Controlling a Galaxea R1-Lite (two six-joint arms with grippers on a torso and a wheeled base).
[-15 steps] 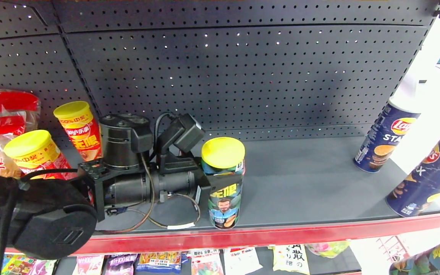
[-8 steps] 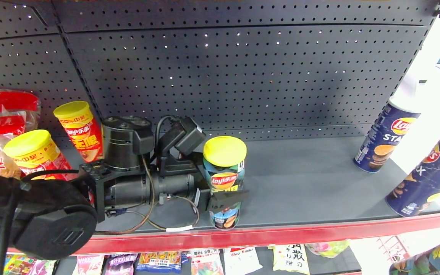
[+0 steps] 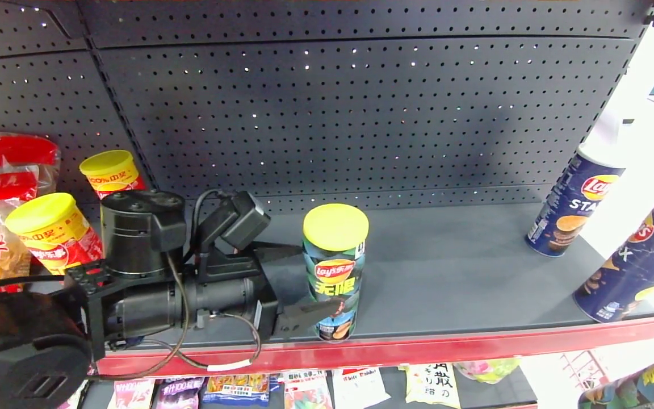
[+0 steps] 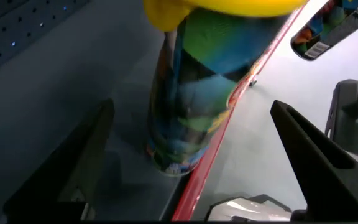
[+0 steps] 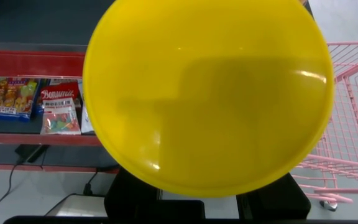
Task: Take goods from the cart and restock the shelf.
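Left tool (image 3: 320, 276), jaws now spread and drawn back from its earlier grip, flanks without touching the yellow-lidded can (image 3: 335, 250), which stands upright at the shelf's (image 3: 446, 267) front edge just ahead of it; placement judged complete.

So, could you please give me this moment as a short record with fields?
placed item: teal can, upright near the front edge of the shelf
left arm: left gripper open, straddling the teal can without touching it
right wrist view: yellow lid close up, pink cart behind
shelf, left end: two red cans
shelf, right end: two blue cans
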